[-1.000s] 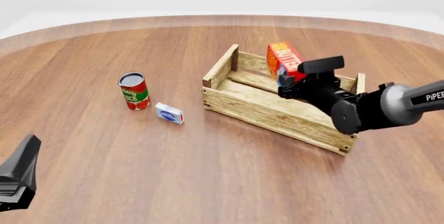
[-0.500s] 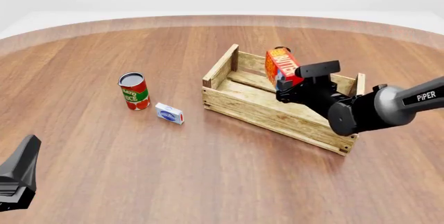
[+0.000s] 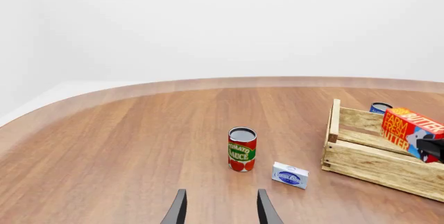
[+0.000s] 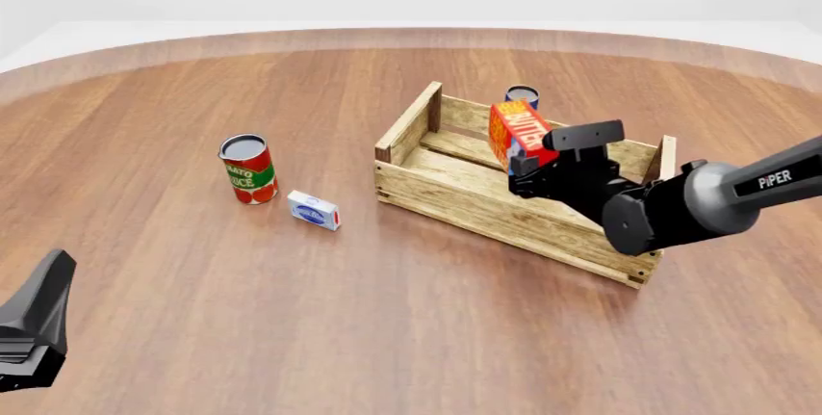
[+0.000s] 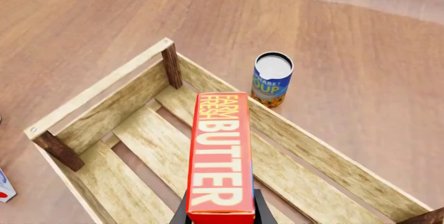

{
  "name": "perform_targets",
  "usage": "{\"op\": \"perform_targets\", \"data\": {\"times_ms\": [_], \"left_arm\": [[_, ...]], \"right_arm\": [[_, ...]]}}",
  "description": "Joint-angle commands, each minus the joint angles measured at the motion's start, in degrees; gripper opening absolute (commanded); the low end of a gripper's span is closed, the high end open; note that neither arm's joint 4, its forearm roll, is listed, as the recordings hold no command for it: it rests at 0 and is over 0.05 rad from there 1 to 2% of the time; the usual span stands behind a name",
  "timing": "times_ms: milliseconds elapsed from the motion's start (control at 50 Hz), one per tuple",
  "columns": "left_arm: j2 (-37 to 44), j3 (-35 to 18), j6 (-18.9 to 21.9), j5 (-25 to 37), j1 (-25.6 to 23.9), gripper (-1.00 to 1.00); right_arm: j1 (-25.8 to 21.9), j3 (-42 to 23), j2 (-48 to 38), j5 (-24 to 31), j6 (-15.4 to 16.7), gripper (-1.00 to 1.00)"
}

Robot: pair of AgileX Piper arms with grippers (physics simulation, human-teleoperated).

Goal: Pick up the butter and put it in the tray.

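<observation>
Right gripper [image 4: 529, 167] pinching the red-orange butter carton [image 4: 517, 133] should lower gently inside the slatted wooden crate [image 4: 444, 194], then release.

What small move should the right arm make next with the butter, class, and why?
Probably lower a little further, then open. The right gripper holds the butter inside the tray's outline, but much of the carton shows above the slat walls, so it seems not yet on the floor slats.
</observation>
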State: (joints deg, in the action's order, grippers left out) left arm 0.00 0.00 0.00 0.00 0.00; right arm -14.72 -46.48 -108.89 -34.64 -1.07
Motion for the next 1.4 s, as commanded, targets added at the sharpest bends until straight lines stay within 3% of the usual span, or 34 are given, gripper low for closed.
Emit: {"op": "perform_targets", "data": {"times_ms": [20, 420, 440, 820, 1400], "left_arm": [[0.00, 0.00, 0.00, 0.00, 0.00, 1.00], [0.00, 0.00, 0.00, 0.00, 0.00, 1.00], [0.00, 0.00, 0.00, 0.00, 0.00, 1.00], [0.00, 0.00, 0.00, 0.00, 0.00, 1.00], [0.00, 0.00, 0.00, 0.00, 0.00, 1.00]], "right_arm": [[0.09, -0.92, -0.01, -0.13, -1.27, -1.00], [-0.65, -1.14, -0.58, 0.12, -2.63, -1.00], [-0.62, -1.25, -0.65, 0.25, -2.65, 1.00], [-0.86, -0.84, -0.11, 0.13, -3.72, 1.00], [0.40, 1.25, 3.75, 0.87, -2.55, 1.00]]}}
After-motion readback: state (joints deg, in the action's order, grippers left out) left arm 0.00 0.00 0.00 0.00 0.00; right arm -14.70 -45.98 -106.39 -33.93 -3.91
